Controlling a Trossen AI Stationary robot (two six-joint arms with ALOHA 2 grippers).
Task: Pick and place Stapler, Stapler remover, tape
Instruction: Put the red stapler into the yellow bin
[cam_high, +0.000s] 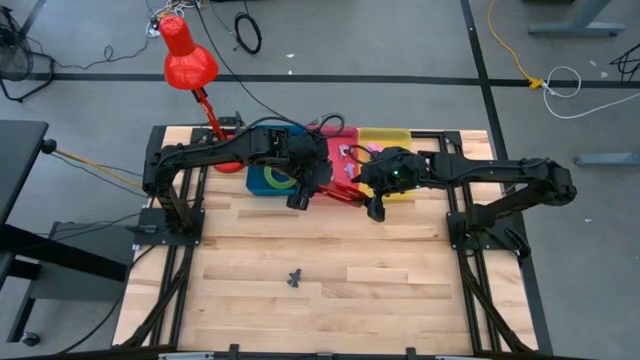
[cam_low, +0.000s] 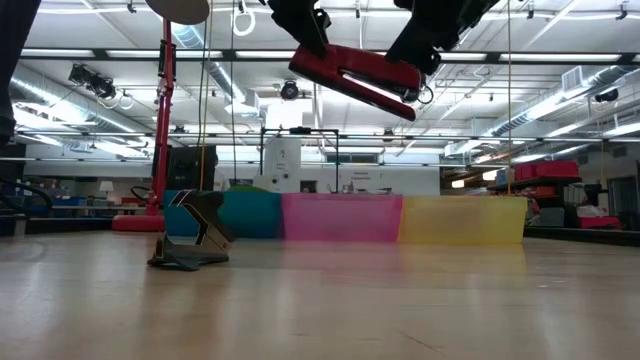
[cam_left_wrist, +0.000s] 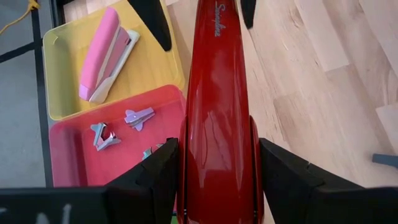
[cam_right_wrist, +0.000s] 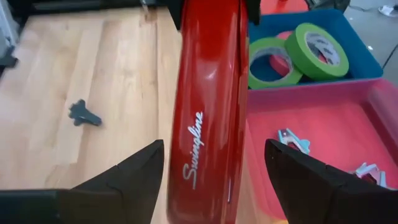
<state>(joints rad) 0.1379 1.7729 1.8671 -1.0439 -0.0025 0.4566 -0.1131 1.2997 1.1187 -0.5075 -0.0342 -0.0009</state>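
High view: the left gripper (cam_high: 300, 196) and right gripper (cam_high: 374, 205) are meeting over the pink bin (cam_high: 338, 146), the glossy red metal stapler (cam_high: 342, 192) spanning between them; a small dark staple remover (cam_high: 294, 278) is lying alone on the wooden table (cam_high: 320, 250).
Low view: the stapler (cam_low: 355, 80) is hanging tilted in the air above the bins.
Left wrist view: the left fingers (cam_left_wrist: 146, 180) are pressing both sides of the stapler (cam_left_wrist: 217, 112), script reading "Swingline"; a pink stapler (cam_left_wrist: 102, 53) is lying in the yellow bin (cam_left_wrist: 59, 74).
Right wrist view: the right fingers (cam_right_wrist: 134, 171) are standing spread, seemingly clear of the stapler; two green tape rolls (cam_right_wrist: 298, 50) are sitting in the blue bin (cam_right_wrist: 364, 59).
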